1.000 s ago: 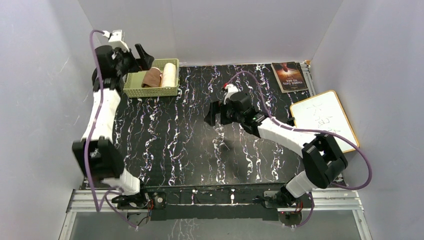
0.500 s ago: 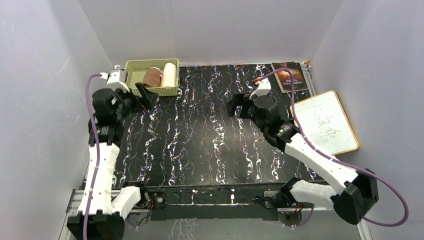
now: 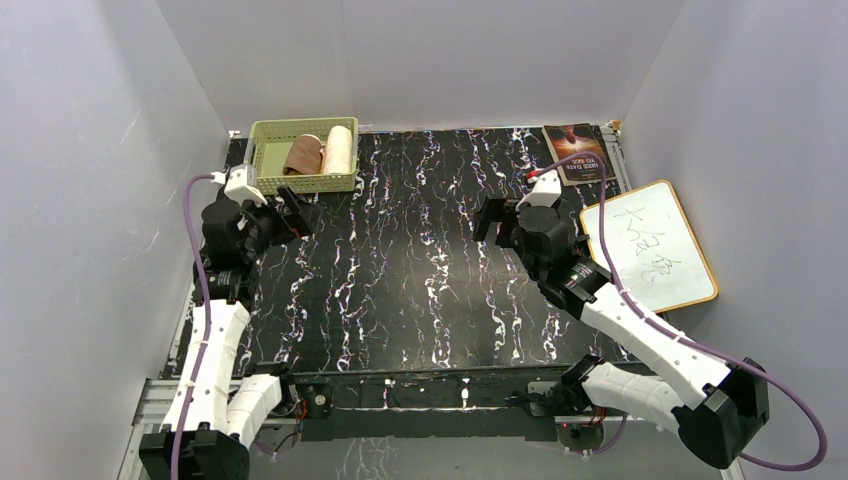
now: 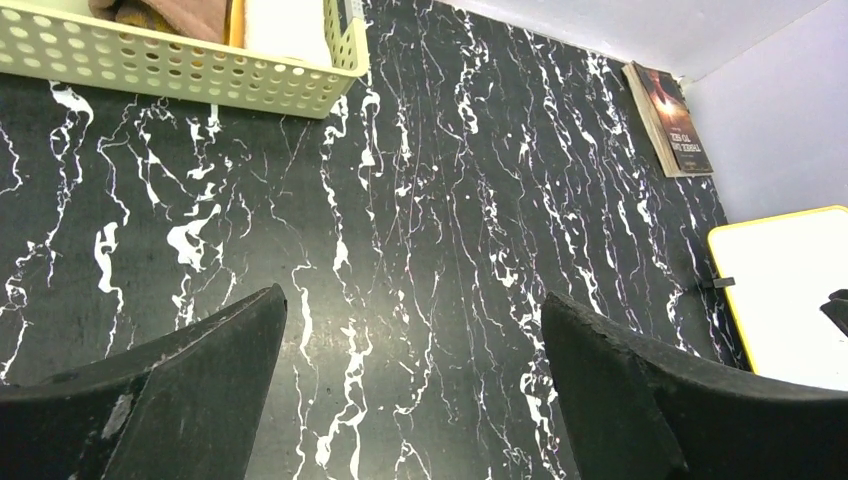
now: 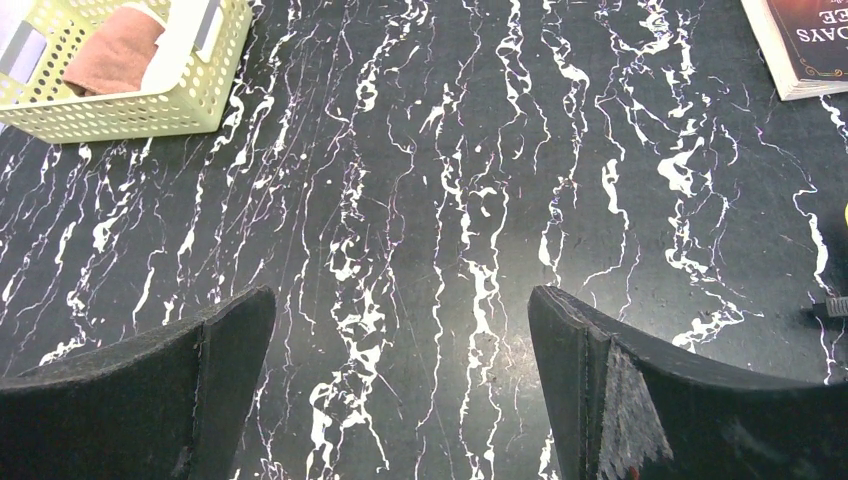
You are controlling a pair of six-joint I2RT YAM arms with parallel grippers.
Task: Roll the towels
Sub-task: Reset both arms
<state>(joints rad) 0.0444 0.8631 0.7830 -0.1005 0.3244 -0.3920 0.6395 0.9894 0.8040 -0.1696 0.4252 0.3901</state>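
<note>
A brownish towel and a cream towel lay rolled side by side in the pale green basket at the far left corner of the bench. The left claw hung just in front of the basket, and the right claw right of centre, both spread wide and empty.

This seems to be a robotics lab test cell. Plain pale wall panels box in a black, white-veined desk on three sides. A left arm and a right arm, trailing purple cables, are bolted to a metal rail at its near edge. Loose props: basket, book, whiteboard.
</note>
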